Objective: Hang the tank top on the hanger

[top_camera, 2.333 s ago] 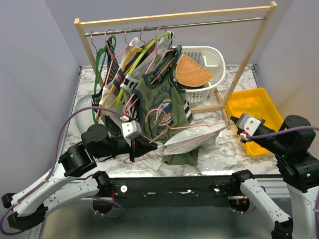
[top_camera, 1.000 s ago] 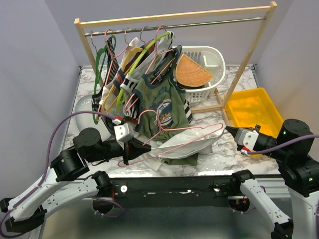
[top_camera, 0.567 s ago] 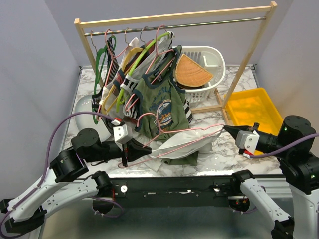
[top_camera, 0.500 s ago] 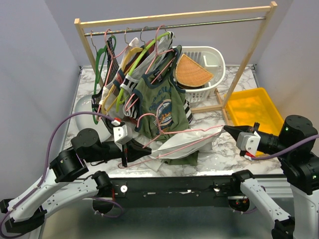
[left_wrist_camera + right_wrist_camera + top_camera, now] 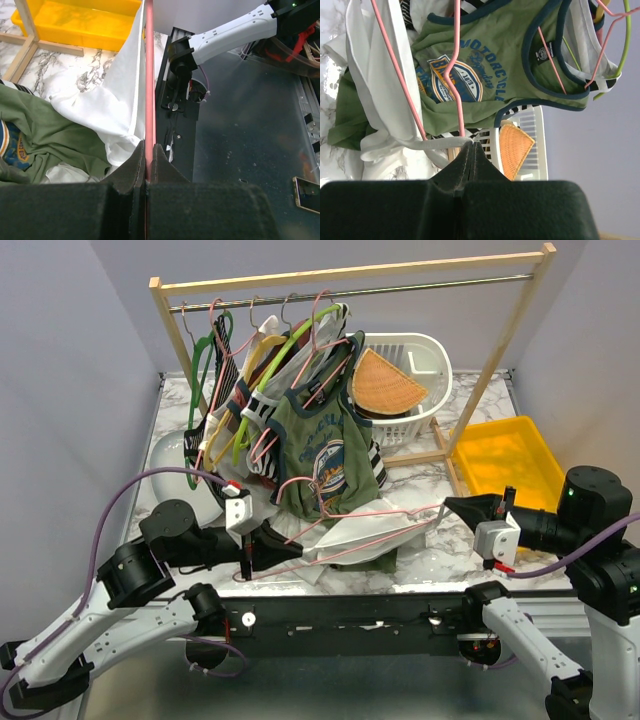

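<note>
While the marble table [image 5: 440,562] carries everything, the wooden clothes rack [image 5: 350,272] spans its back, crowded at the left with hangers and garments; a white laundry basket [image 5: 425,355] sits under the rail, and a yellow bin [image 5: 505,465] lies to the right; an olive-green top [image 5: 330,455] hangs down toward the front; the tank top [image 5: 120,100] sags below it, stretched between the arms and draped along the hanger [image 5: 149,75], which lies nearly level above the table's near edge; the left gripper [image 5: 148,152] is clamped tight on the hanger's pink wire; the right gripper [image 5: 471,147] is pinched closed on a white strap, close beside the wire.
</note>
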You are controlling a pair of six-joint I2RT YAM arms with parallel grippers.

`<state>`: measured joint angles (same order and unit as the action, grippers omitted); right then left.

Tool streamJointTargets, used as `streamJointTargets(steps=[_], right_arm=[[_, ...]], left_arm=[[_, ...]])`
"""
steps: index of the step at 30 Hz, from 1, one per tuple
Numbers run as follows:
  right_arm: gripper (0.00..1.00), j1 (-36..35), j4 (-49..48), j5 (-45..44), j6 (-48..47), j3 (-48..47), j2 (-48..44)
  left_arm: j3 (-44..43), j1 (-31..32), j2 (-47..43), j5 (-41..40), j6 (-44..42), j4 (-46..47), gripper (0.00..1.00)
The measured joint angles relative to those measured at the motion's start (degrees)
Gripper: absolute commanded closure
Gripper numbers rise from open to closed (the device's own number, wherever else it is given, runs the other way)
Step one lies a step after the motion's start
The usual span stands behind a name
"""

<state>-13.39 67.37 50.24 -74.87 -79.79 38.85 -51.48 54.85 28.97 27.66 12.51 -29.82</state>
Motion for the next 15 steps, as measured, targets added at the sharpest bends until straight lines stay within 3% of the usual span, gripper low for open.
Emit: streamJointTargets(steps=[15], right_arm=[[1.0, 0.0, 3.3, 0.0, -4.7, -2.3, 0.2]], left_arm=[[-1.6, 0.0, -2.8, 0.2, 0.0, -3.9, 1.0]])
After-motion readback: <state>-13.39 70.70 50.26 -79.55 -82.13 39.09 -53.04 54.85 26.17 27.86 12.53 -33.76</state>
